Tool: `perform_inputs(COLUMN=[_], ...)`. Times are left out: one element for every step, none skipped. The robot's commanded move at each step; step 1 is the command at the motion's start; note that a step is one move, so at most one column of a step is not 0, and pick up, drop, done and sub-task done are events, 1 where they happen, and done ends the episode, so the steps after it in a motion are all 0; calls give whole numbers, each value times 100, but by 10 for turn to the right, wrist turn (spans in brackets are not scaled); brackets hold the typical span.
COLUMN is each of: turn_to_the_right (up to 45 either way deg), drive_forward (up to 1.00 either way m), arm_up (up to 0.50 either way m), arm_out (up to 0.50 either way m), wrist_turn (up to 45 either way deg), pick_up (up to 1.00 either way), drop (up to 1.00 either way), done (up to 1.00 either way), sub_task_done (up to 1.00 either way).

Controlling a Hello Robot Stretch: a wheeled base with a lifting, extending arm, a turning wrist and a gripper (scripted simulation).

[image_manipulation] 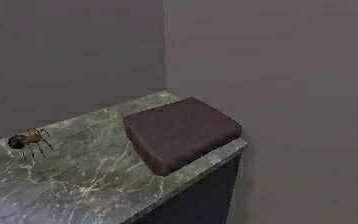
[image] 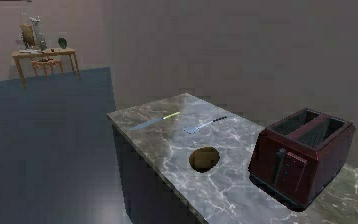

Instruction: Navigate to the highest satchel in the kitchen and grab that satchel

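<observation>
Plainly, a dark flat slab (image_manipulation: 182, 133) (probably the satchel) lay on the marble counter (image_manipulation: 77, 175), out on the arm's side; the gripper's state couldn't be told.

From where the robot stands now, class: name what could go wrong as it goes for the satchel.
1. The dark flat block lies at the corner of the counter, close to the edge; a nudge might push it off.
2. It shows no strap or handle, so it may not be the satchel: the wrong thing could get grabbed.
3. The spider-like figure sits on the same counter; a straying reach could knock it.
</observation>
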Motion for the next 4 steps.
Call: perform_inputs(turn_to_the_right=[0, 0, 0, 0], drive_forward=[0, 0, 0, 0], arm_up=[38, 0, 0, 0], arm_out=[0, 10, 0, 0], wrist_turn=[0, 0, 450, 450], pick_up=[0, 0, 0, 0], drop=[0, 0, 0, 0], done=[0, 0, 0, 0], sub_task_done=[0, 0, 0, 0])
